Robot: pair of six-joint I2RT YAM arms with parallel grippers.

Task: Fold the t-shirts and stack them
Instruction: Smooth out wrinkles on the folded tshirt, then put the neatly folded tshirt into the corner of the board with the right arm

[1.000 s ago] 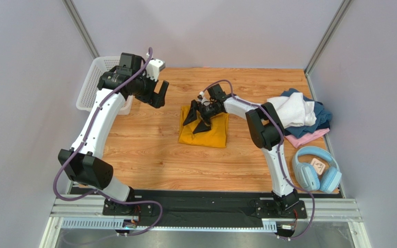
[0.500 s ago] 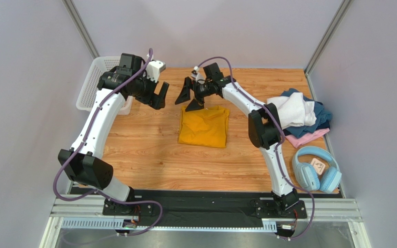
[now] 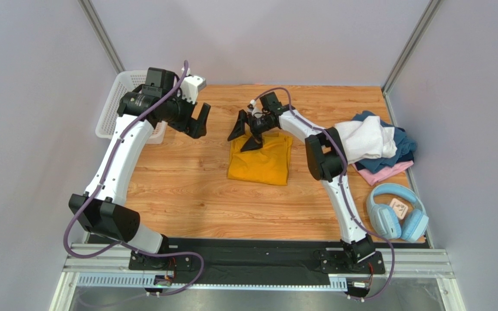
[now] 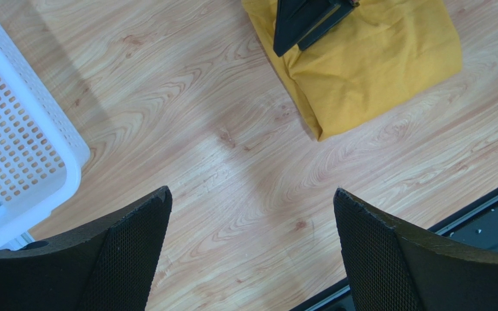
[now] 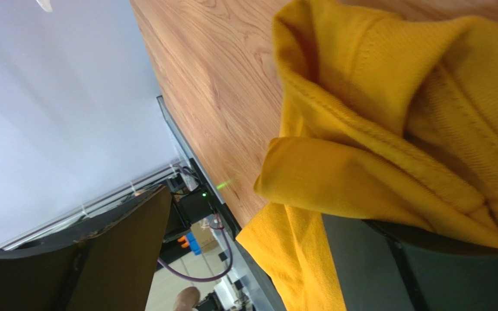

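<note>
Near the middle of the light wooden table (image 3: 186, 188): 1 mustard-yellow short-sleeved cloth t-shirt (image 3: 261, 165), folded into a rough rectangle and lying flat. At its far edge, the right arm's black 2-finger gripper (image 3: 245, 135), spread wide and closed on nothing. In the right wrist view, bunched yellow cloth lapping over 1 of the fingers (image 5: 388, 272), the other clear of it. Off to the left, the left arm's black 2-finger gripper (image 3: 199, 122), likewise spread fully, hanging empty above bare wood between the yellow shirt and the white perforated plastic basket (image 3: 112, 110) at the far-left corner. At the table's right edge, 3 unfolded shirts in a loose heap: white cloth t-shirt (image 3: 368, 139) on top, dark blue cloth t-shirt (image 3: 404, 148) under it, pink cloth t-shirt (image 3: 383, 172) at the bottom. Just on the near side of the heap, light-blue over-ear headphones (image 3: 398, 215).
</note>
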